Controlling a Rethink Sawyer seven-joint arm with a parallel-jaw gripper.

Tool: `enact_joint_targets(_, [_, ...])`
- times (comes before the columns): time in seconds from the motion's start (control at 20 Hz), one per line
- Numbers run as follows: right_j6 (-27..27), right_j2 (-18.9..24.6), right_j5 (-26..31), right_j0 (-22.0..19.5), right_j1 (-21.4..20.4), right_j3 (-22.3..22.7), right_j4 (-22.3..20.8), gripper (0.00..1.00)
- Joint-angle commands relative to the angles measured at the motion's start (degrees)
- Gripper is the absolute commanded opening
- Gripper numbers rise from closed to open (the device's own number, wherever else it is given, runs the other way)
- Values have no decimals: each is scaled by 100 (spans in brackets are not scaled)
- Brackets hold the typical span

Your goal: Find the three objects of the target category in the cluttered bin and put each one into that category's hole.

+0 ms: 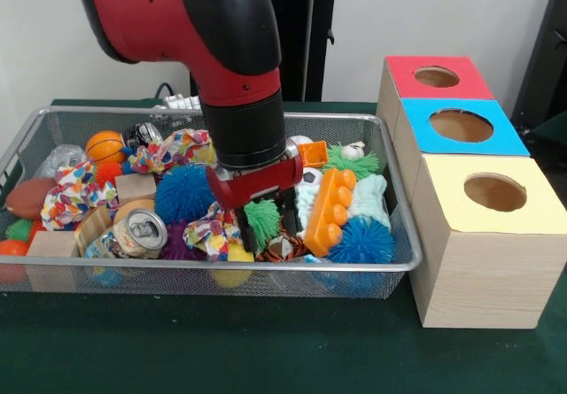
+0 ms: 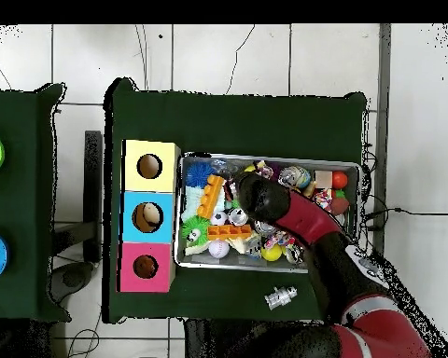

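Note:
The wire mesh bin (image 1: 266,268) is full of toys; it also shows in the overhead view (image 2: 178,214). My gripper (image 1: 266,233) is down in the bin's middle. Its black fingers (image 1: 245,232) stand apart, with a green spiky ball (image 1: 261,217) in the gap. A small yellow toy (image 1: 233,254) lies just in front of the fingers, against the near wall; I cannot tell its shape. In the overhead view the arm (image 2: 265,200) hides the gripper, and a round yellow toy (image 2: 272,252) lies beside the arm. No duckling beak shows.
Three wooden boxes with holes stand beside the bin: red (image 1: 436,77), blue (image 1: 461,126), yellow (image 1: 494,192). In the bin lie an orange block (image 1: 330,210), blue spiky balls (image 1: 363,242), a drink can (image 1: 142,232), a striped tiger toy (image 1: 282,249). A metal part (image 2: 280,297) lies on the cloth.

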Motion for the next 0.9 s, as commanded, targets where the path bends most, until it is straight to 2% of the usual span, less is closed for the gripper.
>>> enact_joint_targets(0.05, [1871,719,-795,-515,426,216,434,100])
enact_joint_targets(0.35, [1870,609,-786,-378,479,119,496,100])
enact_joint_targets(0.45, [1813,455,-663,-249,495,44,502,100])
enact_joint_targets(0.55, [1793,120,-430,16,486,-101,537,100])
enact_joint_targets(0.6, [1786,-250,-135,297,491,-265,541,100])
enact_joint_targets(0.75, [1673,-921,587,778,495,-556,429,100])
enact_joint_targets(0.8, [1630,-1309,965,1037,521,-740,322,100])
enact_joint_targets(0.9, [1615,-1700,1195,1296,556,-887,241,100])
